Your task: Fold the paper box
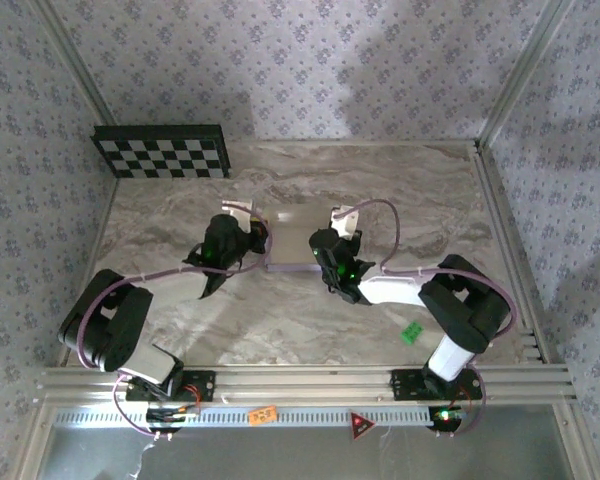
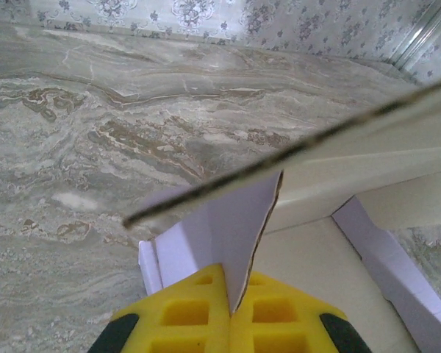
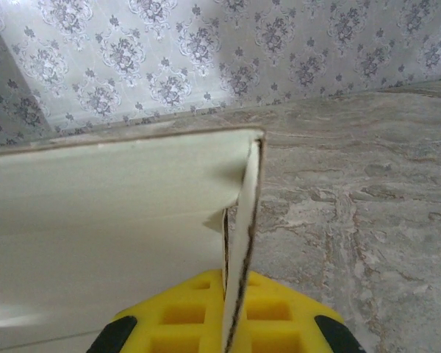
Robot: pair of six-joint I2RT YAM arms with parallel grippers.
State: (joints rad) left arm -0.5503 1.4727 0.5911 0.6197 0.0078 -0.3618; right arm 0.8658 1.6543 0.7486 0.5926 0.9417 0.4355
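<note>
The paper box (image 1: 295,240) lies between my two arms in the middle of the marble table, a pale cardboard piece with raised walls. My left gripper (image 1: 242,228) is at its left end and my right gripper (image 1: 332,238) at its right end. Seen from the left wrist, my yellow left gripper (image 2: 231,309) is shut on a lavender-white flap (image 2: 235,228) standing upright, with the box floor (image 2: 316,279) and a side wall (image 2: 386,257) to the right. From the right wrist, my right gripper (image 3: 228,323) is shut on the box's upright end wall (image 3: 242,235) at a corner.
A black-and-white checkerboard panel (image 1: 162,150) leans at the back left of the table. A small green block (image 1: 412,332) sits near the right arm's base. Patterned walls and metal rails (image 1: 510,220) enclose the table.
</note>
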